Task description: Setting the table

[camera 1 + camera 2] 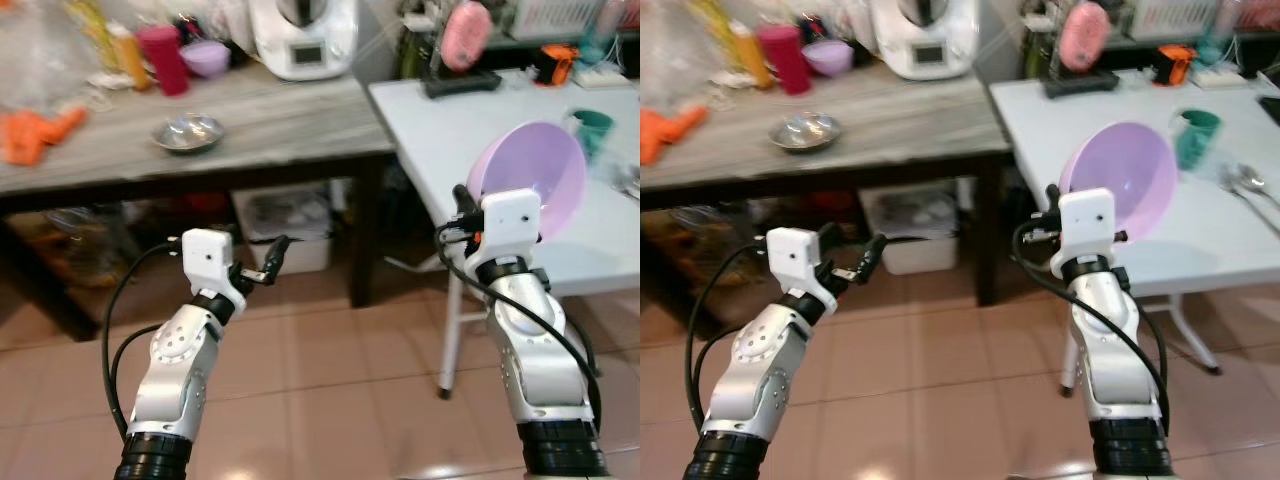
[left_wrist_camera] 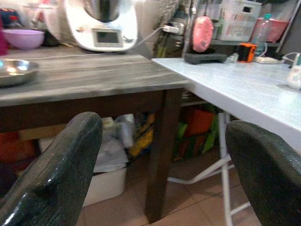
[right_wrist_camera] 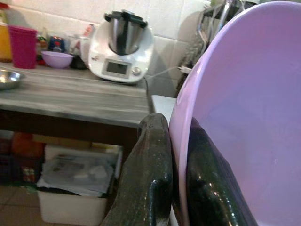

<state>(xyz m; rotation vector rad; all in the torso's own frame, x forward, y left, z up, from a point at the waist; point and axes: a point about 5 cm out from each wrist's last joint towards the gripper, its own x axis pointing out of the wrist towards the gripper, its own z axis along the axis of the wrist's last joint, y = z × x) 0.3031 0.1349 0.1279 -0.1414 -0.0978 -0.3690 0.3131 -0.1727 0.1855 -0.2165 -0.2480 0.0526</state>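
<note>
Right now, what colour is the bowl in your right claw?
Light purple; the bowl shows best in the right wrist view.

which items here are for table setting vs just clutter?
Job:
lilac bowl in right claw
white table
green cup
spoons

Clutter:
food processor
steel dish
magenta tumbler
storage bin
</note>
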